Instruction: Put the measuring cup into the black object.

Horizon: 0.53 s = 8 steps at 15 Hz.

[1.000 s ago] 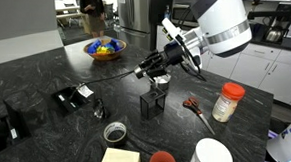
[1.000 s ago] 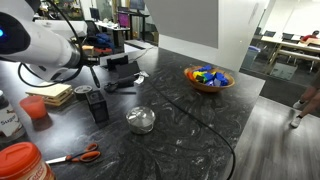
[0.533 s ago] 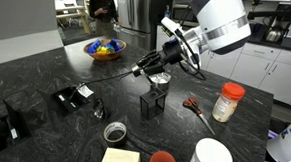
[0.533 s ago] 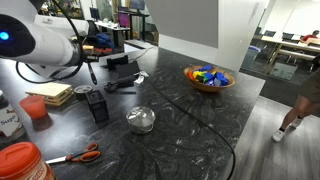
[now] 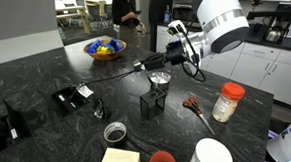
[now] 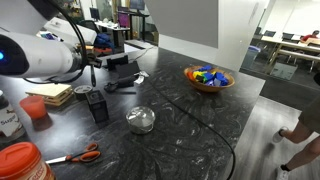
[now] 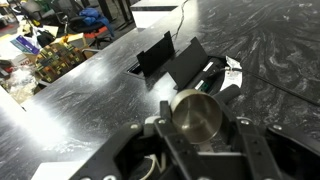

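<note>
Logging largest first: dark marbled countertop [image 5: 45, 66], filling both exterior views. Next, white Panda arm [image 5: 223, 22], reaching in across it from the edge. Then bowl of toy blocks at the far side, well apart from the work and of no concern to it. Then Robiotiq gripper [image 5: 150, 65], angled down above the black box [image 5: 152, 103], which stands upright near mid-counter. Smallest, the measuring cup [image 5: 160, 79]: silvery, clear of the box. From the wrist view, bowl of the cup [image 7: 197, 113] framed between the two fingers, with a sliver of gap to either side; cup still held, not yet let go. Judging progress: carry not done, cup not yet at the opening; left to do, as far as can be read, bring it there, settle it in, free it, pull clear. On orientation: open face of the bowl turned upward toward the wrist camera. Handle not made out in any view, so long axis uncertain; at a guess, running back from the bowl toward the gripper.
</note>
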{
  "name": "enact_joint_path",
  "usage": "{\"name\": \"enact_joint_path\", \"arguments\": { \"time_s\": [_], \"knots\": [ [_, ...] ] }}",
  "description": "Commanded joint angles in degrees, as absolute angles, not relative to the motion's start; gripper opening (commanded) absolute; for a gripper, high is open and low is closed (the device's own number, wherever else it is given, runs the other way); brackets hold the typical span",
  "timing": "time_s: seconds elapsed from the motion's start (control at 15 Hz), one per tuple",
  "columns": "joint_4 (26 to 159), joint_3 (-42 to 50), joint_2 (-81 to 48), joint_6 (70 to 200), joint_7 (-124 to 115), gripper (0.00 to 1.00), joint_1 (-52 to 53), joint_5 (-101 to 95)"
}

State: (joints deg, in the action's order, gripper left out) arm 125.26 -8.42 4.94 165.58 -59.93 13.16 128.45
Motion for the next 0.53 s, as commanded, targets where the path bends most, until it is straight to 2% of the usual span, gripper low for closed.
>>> {"name": "enact_joint_path", "arguments": {
  "time_s": [0.0, 0.47],
  "knots": [
    [127.32, -8.12, 5.94, 161.84, -57.15, 0.22, 12.72, 134.11],
    [129.64, -8.61, 5.75, 158.03, -55.76, 0.22, 11.53, 136.35]
  ]
}}
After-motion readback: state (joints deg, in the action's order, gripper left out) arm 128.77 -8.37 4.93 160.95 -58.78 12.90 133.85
